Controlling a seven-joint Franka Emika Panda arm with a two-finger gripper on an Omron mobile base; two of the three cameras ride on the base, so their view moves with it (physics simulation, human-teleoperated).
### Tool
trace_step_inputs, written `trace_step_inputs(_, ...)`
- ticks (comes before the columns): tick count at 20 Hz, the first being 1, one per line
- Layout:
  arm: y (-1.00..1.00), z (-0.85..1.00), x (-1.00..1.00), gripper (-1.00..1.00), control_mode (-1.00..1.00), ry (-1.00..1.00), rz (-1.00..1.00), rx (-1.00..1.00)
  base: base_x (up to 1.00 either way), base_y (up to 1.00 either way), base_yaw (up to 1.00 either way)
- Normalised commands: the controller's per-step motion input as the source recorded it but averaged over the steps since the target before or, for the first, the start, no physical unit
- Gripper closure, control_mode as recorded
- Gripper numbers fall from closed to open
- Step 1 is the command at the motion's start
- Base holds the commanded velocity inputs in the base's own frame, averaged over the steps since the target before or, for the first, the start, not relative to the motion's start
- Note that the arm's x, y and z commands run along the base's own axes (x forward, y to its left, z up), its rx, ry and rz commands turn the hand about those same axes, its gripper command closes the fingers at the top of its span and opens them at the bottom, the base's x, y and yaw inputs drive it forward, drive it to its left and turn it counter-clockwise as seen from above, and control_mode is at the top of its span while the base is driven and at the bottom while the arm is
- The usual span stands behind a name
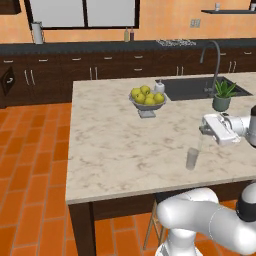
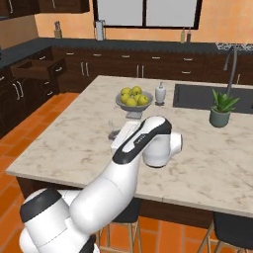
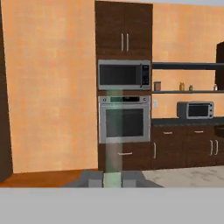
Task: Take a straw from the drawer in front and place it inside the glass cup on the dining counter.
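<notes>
Over the near tabletop edge: the white arm reaches across the beige marble dining counter [image 1: 115,150], its hand [image 1: 202,131] held level above the stone and pointing sideways.
Hand: closed on the straw [image 1: 200,142] — the two fingertips [image 3: 90,178] pinch a pale greenish stick between them, seen close and blurred in the hand view [image 3: 113,144].
Straw: hangs down from the hand in the left base view, thin and pale, its lower end at or just above the rim of the glass cup [image 1: 192,158]; whether it is already inside I cannot tell.
Glass cup: upright on the tabletop, directly below the hand, well apart from the near edge; in the right base view it shows just past the arm [image 2: 112,129].
Fruit bowl [image 1: 147,101]: grey, on a foot, holding yellow-green fruit, farther back towards the middle.
Soap bottle [image 1: 159,87]: white, just beside the bowl, at the sink's corner.
Potted plant [image 1: 222,97]: by the sink [image 1: 192,87], near the curved tap [image 1: 214,62].
Drawer [image 2: 40,68]: pulled open — in the dark cabinets by the far left wall in the right base view.
</notes>
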Motion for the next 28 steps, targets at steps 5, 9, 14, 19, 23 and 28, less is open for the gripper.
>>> trace_step_inputs(5, -0.1, -0.14, 0.18, 1.0, -1.0, -0.11, 0.0, 0.0, 0.0, 0.0, 0.0)
trace_step_inputs(9, -0.2, -0.2, 0.27, 1.0, -1.0, -0.01, 0.0, 0.0, 0.0, 0.0, 0.0)
trace_step_inputs(14, -0.29, -0.12, 0.15, 1.0, -1.0, 0.0, 0.0, 0.0, 0.0, 0.0, 0.0)
trace_step_inputs(19, -0.06, -0.23, 0.23, 1.0, -1.0, 0.0, 0.0, 0.0, 0.0, 0.0, 0.0)
trace_step_inputs(23, 0.02, -0.28, 0.27, 1.0, -1.0, 0.0, 0.0, 0.0, 0.0, 0.0, 0.0)
trace_step_inputs(28, 0.0, -0.27, 0.35, 1.0, -1.0, 0.0, 0.0, 0.0, 0.0, 0.0, 0.0)
